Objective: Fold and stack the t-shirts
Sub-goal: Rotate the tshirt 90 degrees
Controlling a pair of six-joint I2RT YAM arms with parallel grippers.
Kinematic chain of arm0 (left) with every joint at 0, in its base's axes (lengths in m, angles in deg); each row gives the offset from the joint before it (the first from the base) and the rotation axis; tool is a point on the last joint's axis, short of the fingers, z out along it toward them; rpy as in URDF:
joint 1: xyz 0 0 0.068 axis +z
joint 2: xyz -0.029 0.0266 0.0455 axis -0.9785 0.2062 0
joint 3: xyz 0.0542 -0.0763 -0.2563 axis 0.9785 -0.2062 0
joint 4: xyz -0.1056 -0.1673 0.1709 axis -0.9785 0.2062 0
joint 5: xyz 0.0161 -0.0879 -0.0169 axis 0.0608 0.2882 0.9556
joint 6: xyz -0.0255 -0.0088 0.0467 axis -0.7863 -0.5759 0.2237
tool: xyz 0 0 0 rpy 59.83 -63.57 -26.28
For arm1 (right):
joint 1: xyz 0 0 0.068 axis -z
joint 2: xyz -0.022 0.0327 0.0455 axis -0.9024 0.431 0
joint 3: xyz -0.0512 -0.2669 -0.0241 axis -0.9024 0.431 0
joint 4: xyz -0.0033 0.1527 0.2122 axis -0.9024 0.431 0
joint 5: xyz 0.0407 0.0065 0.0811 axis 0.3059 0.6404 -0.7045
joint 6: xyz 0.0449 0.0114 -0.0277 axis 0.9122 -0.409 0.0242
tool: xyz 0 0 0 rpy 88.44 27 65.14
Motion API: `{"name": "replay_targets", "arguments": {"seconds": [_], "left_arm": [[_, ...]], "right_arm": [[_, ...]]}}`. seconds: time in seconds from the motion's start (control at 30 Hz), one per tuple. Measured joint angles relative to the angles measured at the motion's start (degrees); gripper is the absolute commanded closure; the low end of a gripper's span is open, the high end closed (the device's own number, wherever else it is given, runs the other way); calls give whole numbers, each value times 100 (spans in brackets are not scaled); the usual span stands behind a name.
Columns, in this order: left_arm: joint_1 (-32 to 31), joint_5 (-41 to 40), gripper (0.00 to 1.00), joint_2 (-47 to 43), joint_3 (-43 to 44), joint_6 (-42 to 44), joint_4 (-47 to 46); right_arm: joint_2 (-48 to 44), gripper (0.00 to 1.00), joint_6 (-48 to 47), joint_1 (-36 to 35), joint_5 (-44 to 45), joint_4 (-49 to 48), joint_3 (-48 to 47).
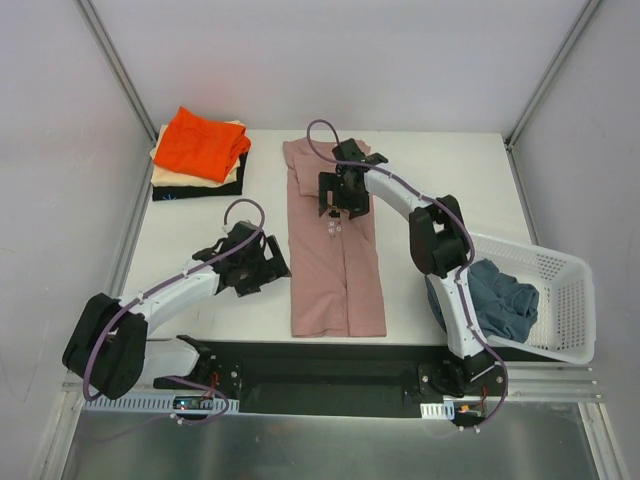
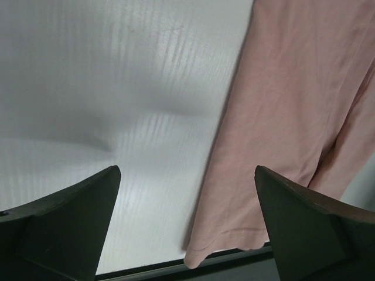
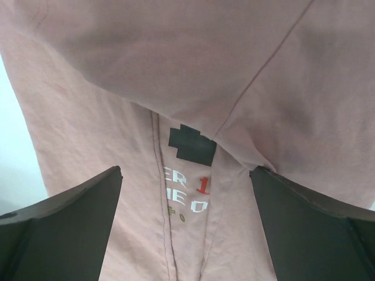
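A dusty pink t-shirt (image 1: 335, 270) lies on the white table (image 1: 210, 300) as a long narrow strip, both sides folded inward. Its pixel print (image 3: 190, 143) shows between the folded flaps in the right wrist view. My right gripper (image 1: 338, 203) hovers open over the shirt's upper part, nothing between its fingers. My left gripper (image 1: 268, 268) is open just left of the shirt's lower half; the left wrist view shows the shirt's hem corner (image 2: 202, 254) at the table's front edge. A stack of folded t-shirts, orange (image 1: 200, 143) on cream (image 1: 232, 172) on black (image 1: 190, 191), sits at the back left.
A white mesh basket (image 1: 565, 300) hangs off the table's right side with a slate blue t-shirt (image 1: 500, 300) bunched inside. A dark strip (image 1: 330, 365) runs along the table's near edge by the arm bases. Metal frame posts (image 1: 115, 60) rise at the back corners.
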Motion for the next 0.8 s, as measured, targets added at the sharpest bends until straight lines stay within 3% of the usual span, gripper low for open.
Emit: {"name": "replay_targets", "arguments": {"seconds": [0.23, 0.5, 0.8], "left_arm": [[0, 605, 2, 385, 0, -9, -170], [-122, 1237, 14, 238, -302, -151, -308], [-1003, 1467, 39, -313, -866, -612, -319]], "right_arm": [[289, 3, 0, 146, -70, -111, -470], [-474, 3, -223, -17, -33, -356, 544], [-3622, 3, -264, -363, 310, -1115, 2975]]}}
